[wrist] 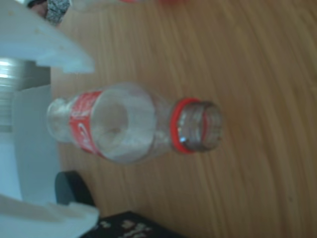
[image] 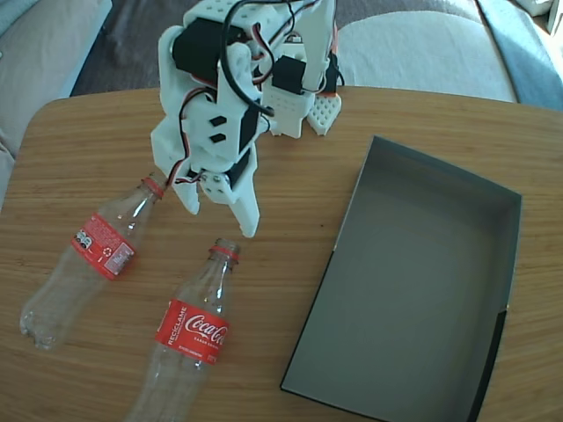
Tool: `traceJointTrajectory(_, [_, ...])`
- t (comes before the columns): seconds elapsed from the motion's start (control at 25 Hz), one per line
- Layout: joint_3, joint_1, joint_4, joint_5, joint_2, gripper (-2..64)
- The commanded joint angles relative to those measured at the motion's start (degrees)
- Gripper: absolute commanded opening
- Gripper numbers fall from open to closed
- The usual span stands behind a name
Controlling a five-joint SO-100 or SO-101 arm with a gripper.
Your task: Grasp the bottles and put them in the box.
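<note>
gripper (image: 224,215) spread, empty, above the near Coca-Cola bottle (image: 189,330) neck | both bottles lie on the wooden table (image: 290,185), left of the empty box (image: 422,272) | advice: straddle the neck squarely before closing

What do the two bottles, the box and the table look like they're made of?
The two clear bottles with red labels look like thin glossy plastic: see-through walls with the wood showing behind. The shallow dark grey box looks like matte cardboard, with thin folded walls and no shine. The light brown table seems to be wood or wood veneer, judging by its fine straight grain.
</note>
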Motion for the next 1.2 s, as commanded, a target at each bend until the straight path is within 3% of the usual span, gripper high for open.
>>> traceJointTrajectory(0.0, [0.4,0.8,-0.2,0.3,0.4,35.5])
traceJointTrajectory(0.16, [3.6,0.8,-1.3,0.4,0.2,35.8])
traceJointTrajectory(0.72, [9.8,1.8,-20.0,-0.4,-5.0,35.3])
traceJointTrajectory(1.16, [4.4,1.1,-21.0,-0.4,-13.3,35.9])
